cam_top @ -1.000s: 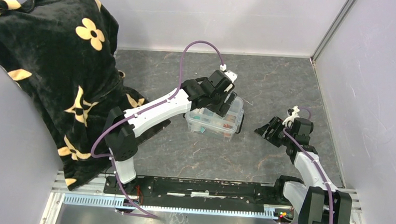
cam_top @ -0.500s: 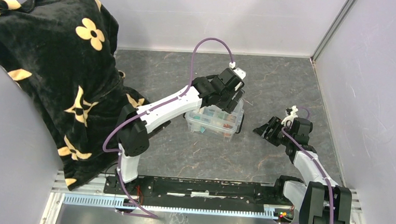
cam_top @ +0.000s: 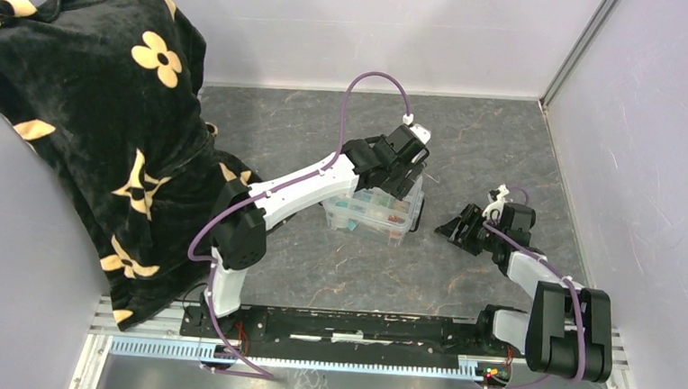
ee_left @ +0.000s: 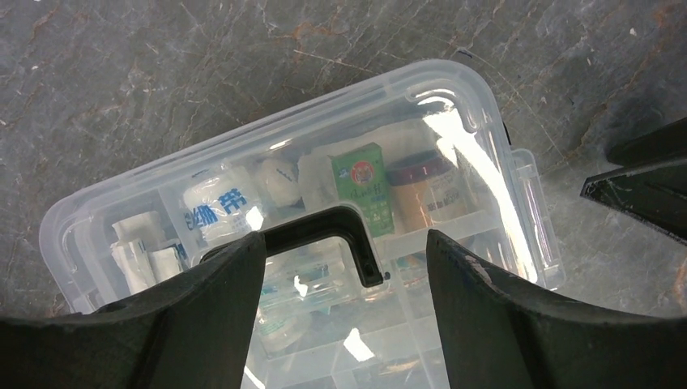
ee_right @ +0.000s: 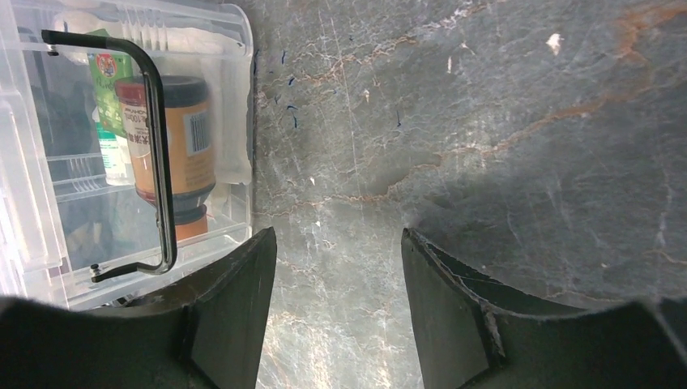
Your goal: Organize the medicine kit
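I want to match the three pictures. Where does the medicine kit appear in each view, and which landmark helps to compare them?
Top external: the medicine kit lies near the middle of the picture.
Left wrist: it fills the middle and lower part.
Right wrist: it is at the left edge, cut off by the frame.
Shared landmark: its black handle, with the green box beside it, in both wrist views.

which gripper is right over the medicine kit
The left gripper: its open jaws hang above the kit, either side of its black handle. The right gripper is over bare table beside the kit.
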